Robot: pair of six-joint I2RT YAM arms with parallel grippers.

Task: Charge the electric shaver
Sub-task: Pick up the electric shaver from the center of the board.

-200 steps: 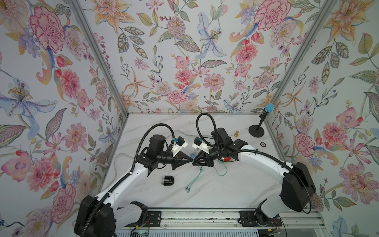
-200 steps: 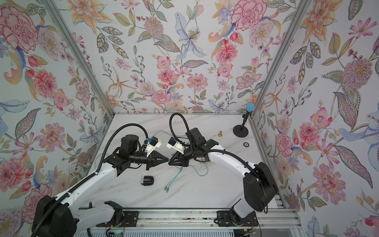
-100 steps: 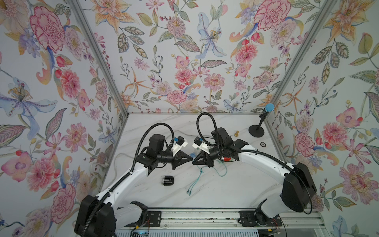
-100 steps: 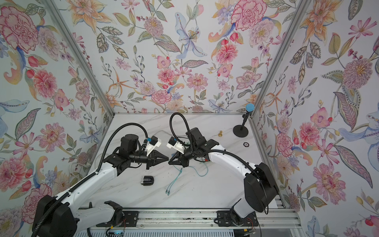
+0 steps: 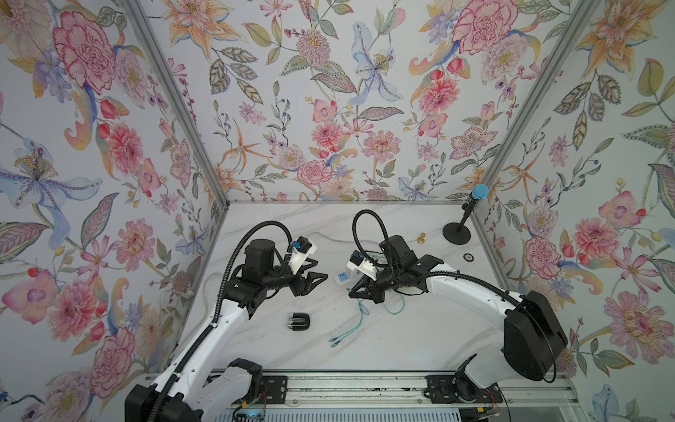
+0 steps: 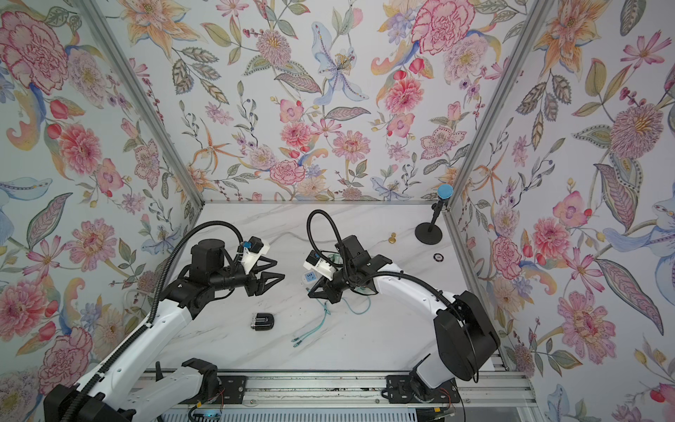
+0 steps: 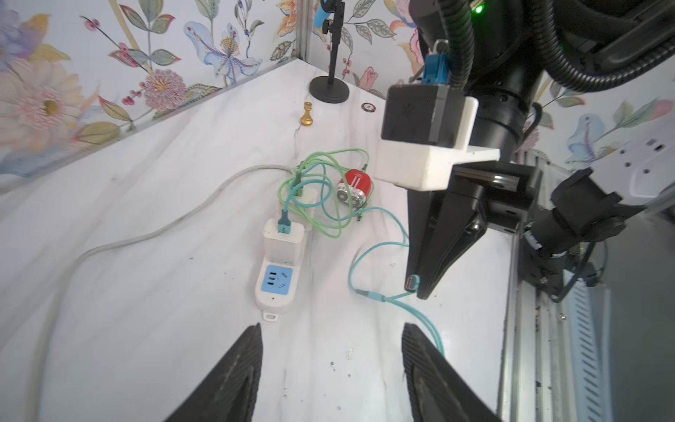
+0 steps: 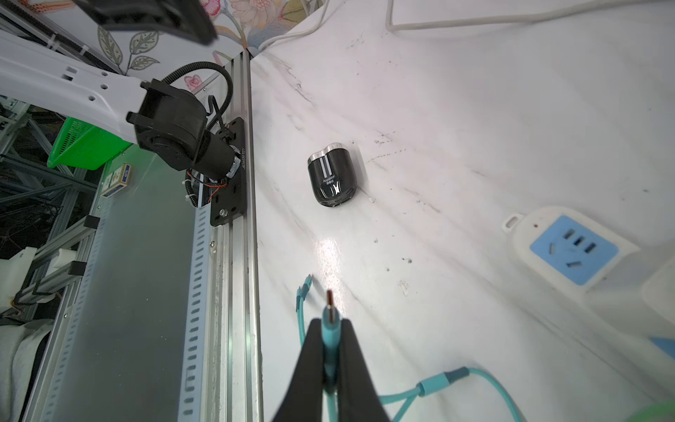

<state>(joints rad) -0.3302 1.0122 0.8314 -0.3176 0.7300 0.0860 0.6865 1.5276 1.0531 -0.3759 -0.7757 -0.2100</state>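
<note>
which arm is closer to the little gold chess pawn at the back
Right. The right arm has its wrist close beside the gold pawn, on the side toward the table's middle. The left arm is well apart from it, across the power strip.

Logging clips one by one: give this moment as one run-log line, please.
left gripper open, empty | right gripper shut on cable plug | shaver lying on table, not connected | cable's other end in charger on power strip

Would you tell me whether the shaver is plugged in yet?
Not plugged in. The shaver lies alone on the table; the teal plug is pinched in the right gripper, clear of it.
</note>
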